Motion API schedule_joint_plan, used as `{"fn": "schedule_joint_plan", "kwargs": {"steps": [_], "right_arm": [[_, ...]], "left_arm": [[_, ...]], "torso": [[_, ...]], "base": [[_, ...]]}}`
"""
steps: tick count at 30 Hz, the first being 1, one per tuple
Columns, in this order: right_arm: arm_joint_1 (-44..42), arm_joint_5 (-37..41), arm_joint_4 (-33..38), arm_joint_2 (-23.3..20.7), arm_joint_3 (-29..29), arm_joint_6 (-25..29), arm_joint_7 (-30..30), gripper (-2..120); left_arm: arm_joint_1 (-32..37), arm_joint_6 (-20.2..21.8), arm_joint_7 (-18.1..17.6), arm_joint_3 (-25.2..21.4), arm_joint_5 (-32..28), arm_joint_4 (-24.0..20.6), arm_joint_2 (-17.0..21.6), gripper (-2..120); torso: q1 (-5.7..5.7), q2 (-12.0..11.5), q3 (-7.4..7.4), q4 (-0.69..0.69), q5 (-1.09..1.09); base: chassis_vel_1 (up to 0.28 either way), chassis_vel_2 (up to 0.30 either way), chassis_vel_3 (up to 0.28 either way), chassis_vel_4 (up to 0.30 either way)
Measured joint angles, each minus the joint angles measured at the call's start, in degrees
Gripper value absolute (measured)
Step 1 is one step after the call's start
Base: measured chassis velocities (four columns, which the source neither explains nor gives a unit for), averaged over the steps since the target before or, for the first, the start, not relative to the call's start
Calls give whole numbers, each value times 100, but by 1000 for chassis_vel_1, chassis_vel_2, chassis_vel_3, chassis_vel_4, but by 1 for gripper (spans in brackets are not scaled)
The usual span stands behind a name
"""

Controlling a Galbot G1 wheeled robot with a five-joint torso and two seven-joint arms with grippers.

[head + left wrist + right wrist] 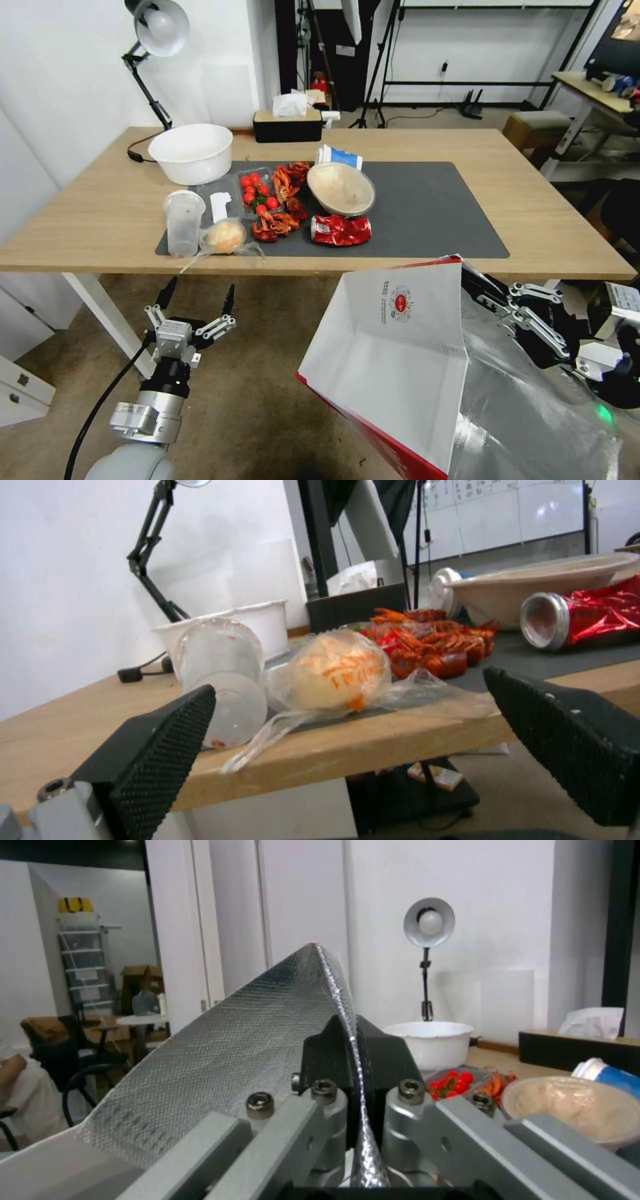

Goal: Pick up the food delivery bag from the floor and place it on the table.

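The food delivery bag [393, 347], white with red sides and a round red logo, hangs tilted above the floor [267, 373], just in front of the table's [80, 220] near edge. Its silver foil lining [253, 1040] faces the right wrist camera. My right gripper [479, 285] is shut on the bag's upper rim, and the foil edge runs pinched between its black fingertips [333, 1040]. My left gripper [198, 293] hangs open below the table's front edge with nothing in it; its black pads [160, 750] point at the tabletop.
On the dark grey mat [433, 213] lie a crushed red can [340, 230], a lidded paper bowl [340, 188], crayfish [280, 220], tomatoes [257, 190], a bagged bun [225, 237] and a plastic cup [183, 223]. A white bowl [191, 152], tissue box [288, 125] and lamp [157, 30] stand behind.
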Motion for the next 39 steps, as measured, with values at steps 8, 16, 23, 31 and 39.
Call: {"fn": "schedule_joint_plan", "kwargs": {"steps": [8,16,23,31,39], "right_arm": [[-3,-17,0,19,-3,7,-4,0],[-5,-30,0,35,-3,29,-15,0],[6,-24,-29,32,3,42,-37,0],[8,1,-42,10,32,34,-57,0],[15,43,-40,-12,41,19,-67,0]], "left_arm": [[-10,-22,-28,-1,5,15,7,100],[-24,-92,-81,-1,44,52,-6,100],[-37,-263,-62,0,8,119,-5,100],[-48,-288,-44,18,-64,50,4,100],[-46,-309,-33,14,-62,42,-11,100]], "torso": [[80,188,107,0,0],[175,407,233,0,-1],[254,588,334,0,-1],[296,687,392,0,0],[290,673,384,0,0]], "base": [[0,0,0,0],[0,0,0,0],[0,0,0,0],[0,0,0,0],[0,0,0,0]]}}
